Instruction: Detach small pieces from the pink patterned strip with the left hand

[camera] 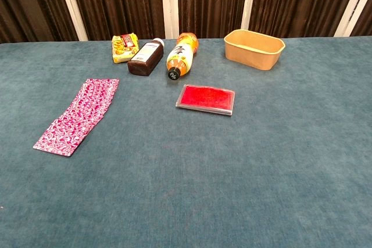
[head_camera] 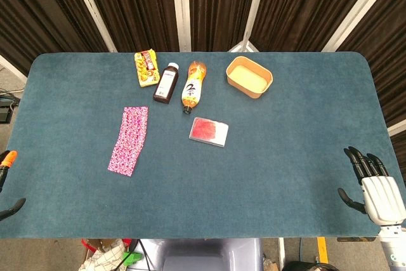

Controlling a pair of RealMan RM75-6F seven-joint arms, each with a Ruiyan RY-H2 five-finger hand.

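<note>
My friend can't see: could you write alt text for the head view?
A pink patterned strip lies flat and untouched on a blue table, the left hand barely showing at the edge. Behind it lie two bottles.

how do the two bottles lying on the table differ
The dark bottle is brown with a white cap and a white label; the orange bottle is orange with a black cap and a printed label. In the head view the dark bottle's cap points away from the robot, the orange bottle's toward it. The orange one looks longer. Both lie on their sides, next to each other, at the far part of the table.
</note>
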